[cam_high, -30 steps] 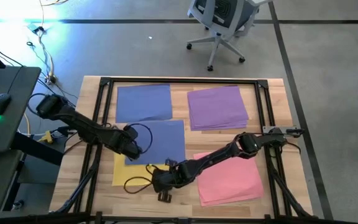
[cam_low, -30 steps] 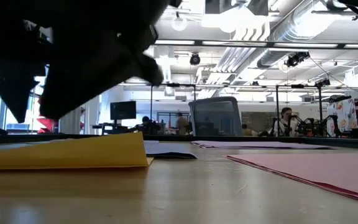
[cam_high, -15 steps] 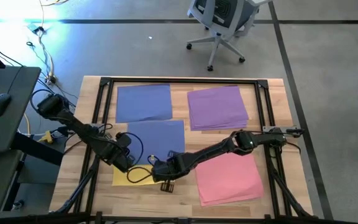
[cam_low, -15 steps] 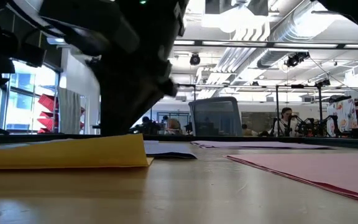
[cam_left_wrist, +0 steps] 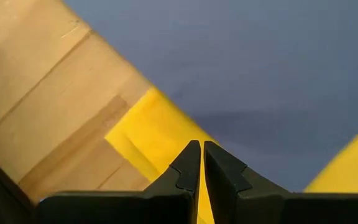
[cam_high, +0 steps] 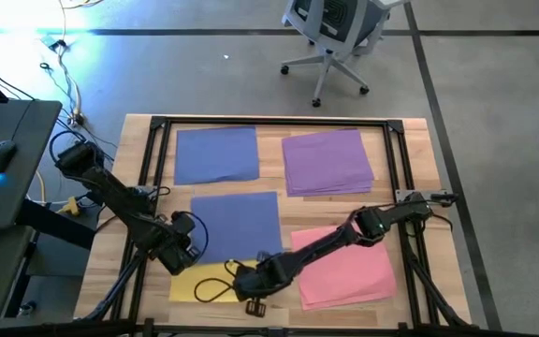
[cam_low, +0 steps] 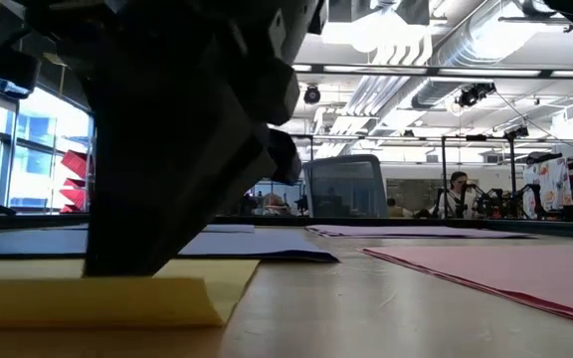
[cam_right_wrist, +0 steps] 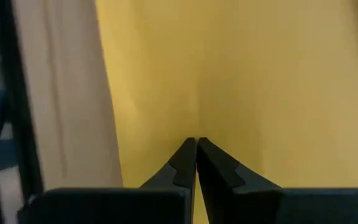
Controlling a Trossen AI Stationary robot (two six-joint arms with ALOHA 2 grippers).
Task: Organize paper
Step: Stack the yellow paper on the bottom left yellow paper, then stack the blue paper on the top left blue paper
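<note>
Yellow paper [cam_high: 199, 281] lies near-left on the table, its far part under a blue sheet [cam_high: 237, 225]. More blue paper [cam_high: 215, 154] lies far-left, purple paper [cam_high: 327, 161] far-right and pink paper [cam_high: 349, 267] near-right. My right gripper [cam_right_wrist: 196, 142] is shut and stands on the yellow paper [cam_low: 88, 298], toward its right side [cam_high: 243, 281]. My left gripper [cam_left_wrist: 202, 144] is shut over the yellow paper's far-left corner [cam_left_wrist: 148, 127], beside the blue sheet's edge [cam_high: 181, 255]. My right gripper presses its shut fingertips [cam_low: 117, 267] down on the yellow paper's top face [cam_right_wrist: 185, 93], coming from above at a slant from the table's right. The paper's near part is bent up off the table. My left gripper: I cannot tell whether its tips touch the yellow corner.
A black frame [cam_high: 157, 168] runs along the table's edges, with cables [cam_high: 209, 290] looping by the arms. An office chair [cam_high: 330, 37] stands beyond the far edge. Bare wood [cam_high: 274, 309] shows between the yellow and pink paper at the near edge.
My right gripper has come down onto the yellow paper and moved toward the near edge. The paper has slid that way, farther out from under the blue sheet. My left gripper has swung off the blue sheet toward the table's near-left, staying shut.
</note>
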